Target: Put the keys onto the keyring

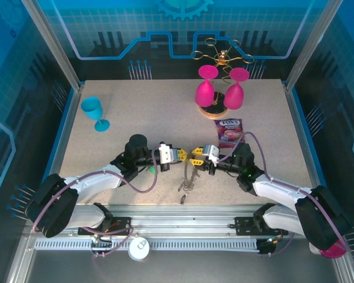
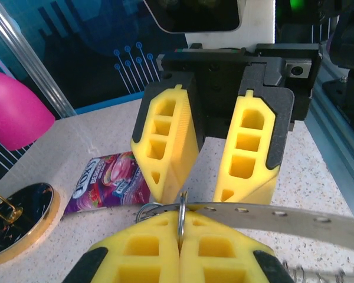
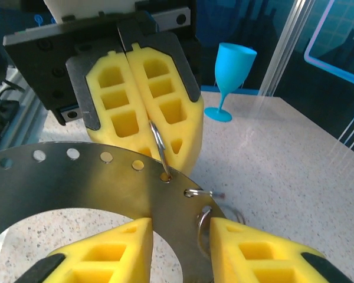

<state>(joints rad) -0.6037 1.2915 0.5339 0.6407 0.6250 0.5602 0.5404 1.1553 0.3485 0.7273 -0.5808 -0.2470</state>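
Observation:
The keyring (image 1: 189, 175) hangs between both grippers near the table's front middle. It is a dark flat band with holes (image 3: 76, 183) and carries small silvery links (image 3: 202, 193). My left gripper (image 1: 181, 155) is shut on one such link (image 2: 182, 213), which passes through a hole in the band (image 2: 295, 221). My right gripper (image 3: 180, 229) faces it with its fingers apart. The band lies across the gap behind those fingertips (image 3: 115, 247). A small dark item (image 1: 183, 198) lies on the table below the keyring, too small to identify. I can make out no coloured key heads.
A purple snack sachet (image 1: 229, 131) lies behind the right gripper. Two pink goblets (image 1: 206, 88) hang inverted from the gold wire stand (image 1: 222, 58) at the back. A blue goblet (image 1: 95, 112) stands back left. The metal rail (image 1: 183, 218) runs along the near edge.

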